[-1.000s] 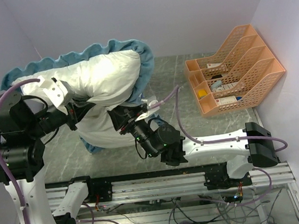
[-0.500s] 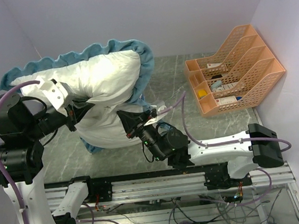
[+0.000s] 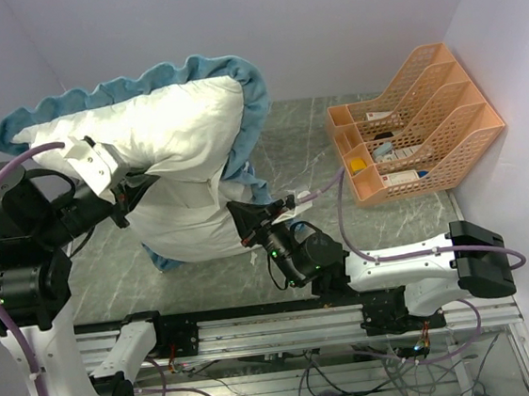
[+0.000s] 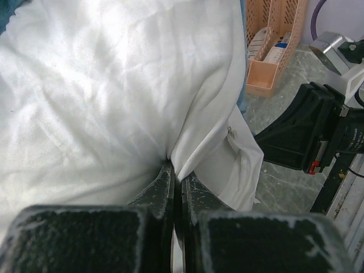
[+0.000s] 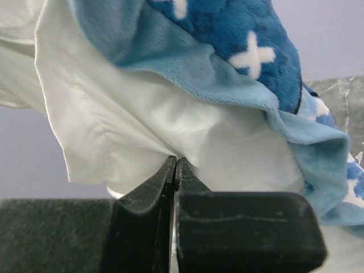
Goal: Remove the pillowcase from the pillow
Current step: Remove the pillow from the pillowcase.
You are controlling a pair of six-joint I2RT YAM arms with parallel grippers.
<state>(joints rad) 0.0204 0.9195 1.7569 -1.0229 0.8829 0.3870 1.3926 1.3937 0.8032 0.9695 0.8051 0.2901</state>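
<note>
Since one second ago the right gripper [image 5: 175, 164] has moved nearer to me and to the right, and its jaws have closed fully. They now pinch a thin white edge just under the teal border, which I take to be the inner side of the pillowcase [image 3: 248, 115]. My left arm has also raised the bundle higher above the table [image 3: 316, 145]. The left gripper [image 4: 173, 169] is pressed shut on white cloth, in a fold beside a loose flap. I believe this cloth is the pillow [image 3: 181, 122], but I cannot be sure. The pillow hangs lifted at the left, with the pillowcase draped over its far and right sides. I hold it this way so that one hand anchors the stuffing while the other can peel the cover away.
</note>
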